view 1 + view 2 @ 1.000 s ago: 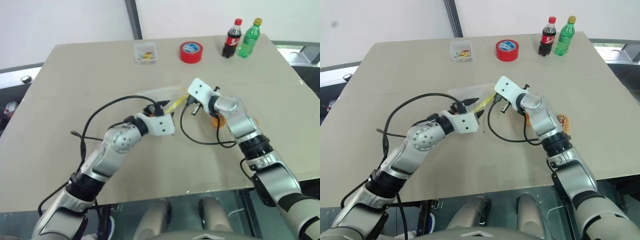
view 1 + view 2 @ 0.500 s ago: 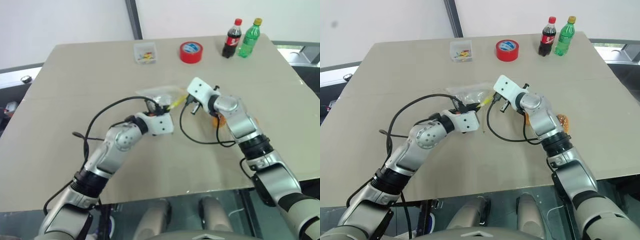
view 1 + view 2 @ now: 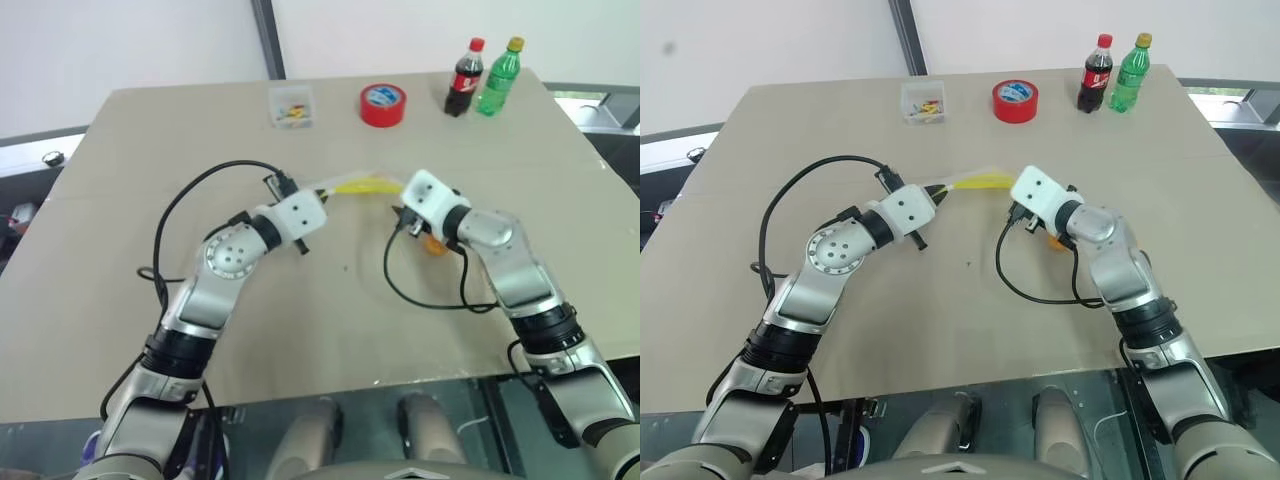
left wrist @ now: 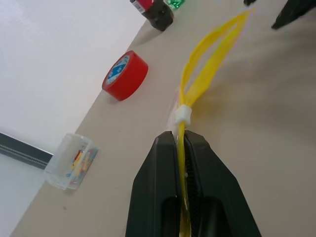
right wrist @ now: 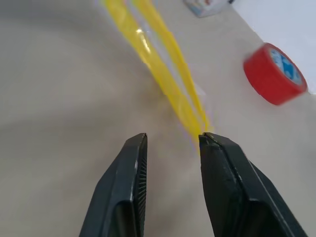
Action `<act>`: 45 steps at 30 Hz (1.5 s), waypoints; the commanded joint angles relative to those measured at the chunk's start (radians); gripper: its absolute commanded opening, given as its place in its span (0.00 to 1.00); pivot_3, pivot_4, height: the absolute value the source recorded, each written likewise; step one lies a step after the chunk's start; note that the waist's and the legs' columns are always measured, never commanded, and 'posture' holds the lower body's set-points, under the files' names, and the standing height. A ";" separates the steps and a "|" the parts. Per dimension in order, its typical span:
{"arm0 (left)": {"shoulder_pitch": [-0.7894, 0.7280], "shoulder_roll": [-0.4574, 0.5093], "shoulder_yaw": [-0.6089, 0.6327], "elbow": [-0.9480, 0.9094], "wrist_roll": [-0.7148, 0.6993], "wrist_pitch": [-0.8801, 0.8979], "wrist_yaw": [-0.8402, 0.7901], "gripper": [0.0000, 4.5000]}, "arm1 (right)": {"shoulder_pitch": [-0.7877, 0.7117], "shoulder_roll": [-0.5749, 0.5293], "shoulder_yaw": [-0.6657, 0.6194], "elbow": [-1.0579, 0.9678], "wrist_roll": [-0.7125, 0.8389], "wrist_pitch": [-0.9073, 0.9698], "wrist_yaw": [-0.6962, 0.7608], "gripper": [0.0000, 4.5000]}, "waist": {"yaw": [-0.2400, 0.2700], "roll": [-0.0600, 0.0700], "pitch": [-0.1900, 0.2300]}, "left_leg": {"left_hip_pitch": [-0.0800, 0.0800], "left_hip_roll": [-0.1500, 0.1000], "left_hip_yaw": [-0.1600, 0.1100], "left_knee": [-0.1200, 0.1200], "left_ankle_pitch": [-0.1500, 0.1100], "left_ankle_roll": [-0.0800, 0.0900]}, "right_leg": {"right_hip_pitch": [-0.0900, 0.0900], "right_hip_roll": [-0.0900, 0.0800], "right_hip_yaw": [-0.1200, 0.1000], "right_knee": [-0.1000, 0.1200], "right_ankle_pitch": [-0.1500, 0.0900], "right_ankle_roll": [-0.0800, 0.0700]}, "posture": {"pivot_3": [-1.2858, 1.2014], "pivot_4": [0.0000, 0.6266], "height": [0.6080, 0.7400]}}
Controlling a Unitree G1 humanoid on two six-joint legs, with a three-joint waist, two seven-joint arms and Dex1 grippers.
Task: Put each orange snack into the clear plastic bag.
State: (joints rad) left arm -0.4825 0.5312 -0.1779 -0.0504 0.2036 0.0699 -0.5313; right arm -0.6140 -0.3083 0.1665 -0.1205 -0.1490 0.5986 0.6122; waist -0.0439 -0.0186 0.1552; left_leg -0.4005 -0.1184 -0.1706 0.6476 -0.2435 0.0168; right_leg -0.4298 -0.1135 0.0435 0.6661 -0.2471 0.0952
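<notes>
My left gripper [image 4: 180, 136] is shut on the yellow seal strip of the clear plastic bag [image 4: 210, 59]. The bag is lifted off the table, and its strip [image 3: 360, 186] stretches level toward my right gripper [image 5: 170, 138]. That gripper is open: the far end of the strip just touches one fingertip [image 5: 206, 139] and nothing lies between the jaws. The bag's mouth gapes as a narrow yellow loop. One orange snack [image 3: 432, 243] lies on the table, half hidden under my right wrist.
At the table's far edge stand a red tape roll [image 3: 382, 104], a cola bottle [image 3: 463, 78], a green bottle [image 3: 499, 77] and a small clear box of coloured bits [image 3: 290, 106]. Black cables loop over the table beside both arms.
My left gripper closed on the bag's strip and carried it up and to the left. My right gripper opened, let the strip go and drew back to the right.
</notes>
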 commanded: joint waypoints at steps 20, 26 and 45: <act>0.119 0.035 0.024 -0.198 -0.105 -0.031 -0.149 0.00 | -0.012 0.434 -0.270 0.093 0.385 0.228 -0.295 0.01 | -0.004 0.001 -0.001 | 0.002 0.000 0.001 0.001 0.000 0.000 | 0.000 0.000 0.001 0.003 0.000 0.000 | 0.52 0.24 1.00; 0.130 0.059 0.050 -0.187 -0.096 -0.033 -0.144 0.00 | 0.020 0.164 0.067 0.140 0.113 0.013 -0.225 0.01 | 0.005 0.001 -0.001 | 0.002 -0.001 0.001 0.002 0.000 0.000 | 0.000 -0.001 0.001 0.003 0.000 0.000 | 0.52 0.24 1.00; 0.186 0.063 0.054 -0.241 -0.111 0.035 -0.152 0.00 | -0.129 0.009 0.291 0.362 -0.187 -0.412 -0.229 0.12 | 0.004 0.001 -0.001 | 0.002 0.000 0.001 0.002 0.000 0.000 | 0.001 0.000 0.001 0.002 0.000 0.000 | 0.52 0.24 1.00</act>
State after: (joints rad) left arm -0.2931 0.5947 -0.1476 -0.2469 0.1057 0.0932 -0.6927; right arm -0.7230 -0.2820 0.4341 0.2389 -0.2830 0.2611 0.4025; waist -0.0402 -0.0173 0.1546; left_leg -0.3988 -0.1186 -0.1698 0.6493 -0.2435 0.0167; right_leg -0.4290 -0.1130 0.0440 0.6684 -0.2472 0.0949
